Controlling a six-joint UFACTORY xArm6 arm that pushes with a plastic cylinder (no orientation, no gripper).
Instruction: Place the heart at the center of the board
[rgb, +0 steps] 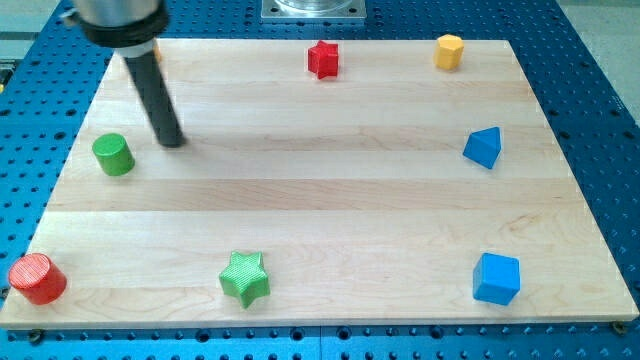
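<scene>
I cannot make out a heart-shaped block in the camera view. My tip (172, 140) rests on the wooden board (320, 200) in its upper left part, just right of and slightly above a green cylinder (114, 154), apart from it. A small orange sliver (158, 48) shows at the rod's right edge near the board's top left corner; its shape is hidden by the rod.
A red star (322, 59) lies at the top middle and a yellow hexagonal block (449, 51) at the top right. A blue triangular block (484, 148) lies at the right edge. A blue cube (496, 278), a green star (245, 278) and a red cylinder (37, 279) lie along the bottom.
</scene>
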